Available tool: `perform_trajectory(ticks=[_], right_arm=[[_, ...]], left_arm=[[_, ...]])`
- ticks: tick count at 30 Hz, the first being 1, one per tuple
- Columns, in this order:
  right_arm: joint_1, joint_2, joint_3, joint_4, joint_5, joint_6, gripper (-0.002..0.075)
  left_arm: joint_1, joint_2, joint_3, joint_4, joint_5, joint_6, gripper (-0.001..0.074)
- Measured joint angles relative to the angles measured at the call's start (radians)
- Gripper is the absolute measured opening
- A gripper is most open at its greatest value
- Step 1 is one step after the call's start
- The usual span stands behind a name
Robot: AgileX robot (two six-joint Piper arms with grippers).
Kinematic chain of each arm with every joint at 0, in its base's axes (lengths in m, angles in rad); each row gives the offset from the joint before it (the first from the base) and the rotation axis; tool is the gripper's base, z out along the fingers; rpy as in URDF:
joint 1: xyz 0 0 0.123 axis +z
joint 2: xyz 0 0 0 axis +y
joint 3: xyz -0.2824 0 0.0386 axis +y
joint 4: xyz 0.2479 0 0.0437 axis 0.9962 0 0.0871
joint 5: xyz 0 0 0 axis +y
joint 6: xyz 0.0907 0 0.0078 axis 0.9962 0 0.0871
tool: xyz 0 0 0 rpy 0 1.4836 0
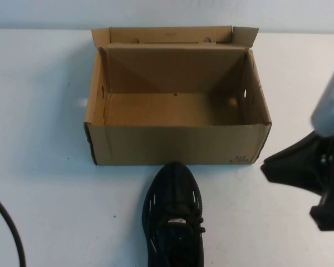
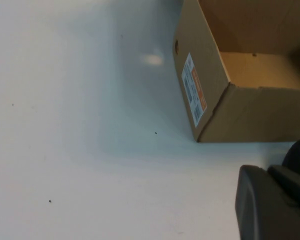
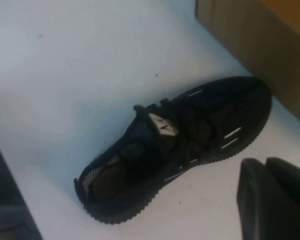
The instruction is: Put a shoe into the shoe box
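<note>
The black shoe (image 1: 174, 217) lies on the white table just in front of the shoe box (image 1: 178, 143), toe pointing at the box's front wall and close to it. The brown box stands open and empty, its flaps upright. My right gripper (image 1: 274, 167) hovers to the right of the shoe, near the box's front right corner, shut and empty. In the right wrist view the shoe (image 3: 182, 142) lies beside the gripper (image 3: 266, 166), apart from it. My left gripper (image 2: 268, 173) is shut and empty, out of the high view.
A black cable (image 1: 8, 231) curves across the table's front left corner. A white and orange label (image 2: 194, 89) is stuck on the box's left end wall. Bare white table (image 1: 39, 139) lies to the left of the box.
</note>
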Motion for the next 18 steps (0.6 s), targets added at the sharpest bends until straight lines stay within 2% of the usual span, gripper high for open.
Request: perform_trajectory(ticks=[4, 8, 12, 18], right_arm=[[0.126, 0.072, -0.009, -0.076, -0.007, -0.003, 0.0061], [0.243, 0.137, -0.009, -0.148, -0.035, -0.003, 0.0191], [0.320, 0.194, -0.009, -0.199, -0.076, -0.003, 0.0302], [0.411, 0.313, -0.050, -0.276, -0.083, 0.013, 0.0341]], left_arm=[[0.000, 0.036, -0.010, -0.014, 0.014, 0.004, -0.0001], [0.000, 0.044, -0.010, -0.016, 0.022, 0.003, -0.0001], [0.000, 0.044, -0.010, -0.018, 0.038, 0.007, -0.0001], [0.000, 0.044, -0.010, -0.020, 0.078, 0.009, -0.0002]])
